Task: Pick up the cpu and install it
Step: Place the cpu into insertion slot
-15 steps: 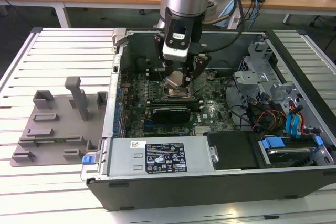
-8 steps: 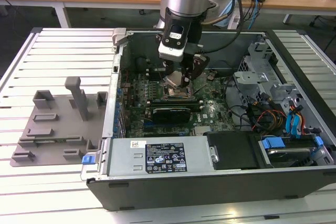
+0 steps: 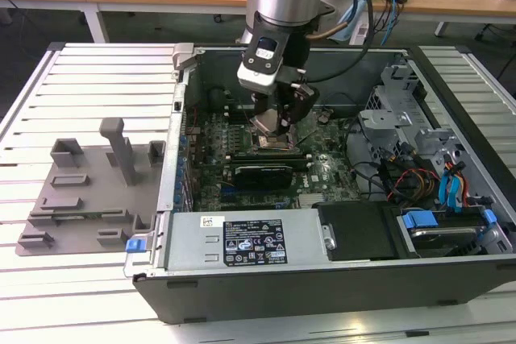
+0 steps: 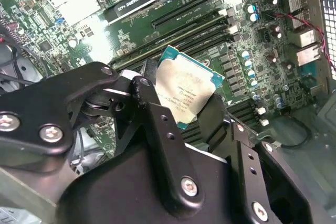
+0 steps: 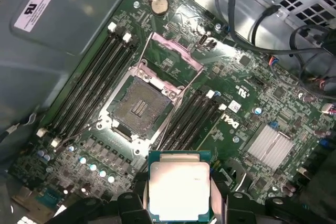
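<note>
While it hangs above the open socket (image 5: 139,103), tool (image 4: 183,103) clamped firmly on the cpu (image 5: 179,184).

The cpu (image 5: 178,186), square with a silvery top and green rim, is held above the motherboard (image 5: 252,93), apart from the open socket (image 5: 139,103)

The way from the cpu (image 5: 179,190) to the open socket (image 5: 140,103) lies clear (load plate (image 5: 178,52) hinged up); memory slots (image 5: 86,86) hem both flanks.
</note>
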`<state>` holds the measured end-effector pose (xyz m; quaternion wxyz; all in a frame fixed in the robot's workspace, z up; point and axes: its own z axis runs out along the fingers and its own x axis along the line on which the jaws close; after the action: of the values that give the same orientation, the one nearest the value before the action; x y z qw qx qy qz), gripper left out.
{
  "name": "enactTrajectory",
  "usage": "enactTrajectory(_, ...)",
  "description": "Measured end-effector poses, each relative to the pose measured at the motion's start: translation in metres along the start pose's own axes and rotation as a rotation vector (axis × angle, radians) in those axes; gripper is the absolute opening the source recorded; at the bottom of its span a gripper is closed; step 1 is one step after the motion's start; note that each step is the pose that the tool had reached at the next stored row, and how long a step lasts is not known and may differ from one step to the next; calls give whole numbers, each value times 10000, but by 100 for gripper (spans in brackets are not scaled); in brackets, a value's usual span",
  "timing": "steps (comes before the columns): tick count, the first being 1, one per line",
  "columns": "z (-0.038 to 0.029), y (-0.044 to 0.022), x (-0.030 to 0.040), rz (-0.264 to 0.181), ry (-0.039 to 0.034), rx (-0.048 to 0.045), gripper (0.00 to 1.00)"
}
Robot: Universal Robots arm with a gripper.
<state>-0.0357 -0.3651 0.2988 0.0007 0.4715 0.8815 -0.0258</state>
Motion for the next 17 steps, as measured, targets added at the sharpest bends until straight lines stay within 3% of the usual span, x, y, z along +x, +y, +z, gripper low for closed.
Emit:
enactTrajectory(6, 3, 0, 0, 925, 41, 23, 55)
enactTrajectory(17, 6, 0, 0, 2047, 92, 52, 55)
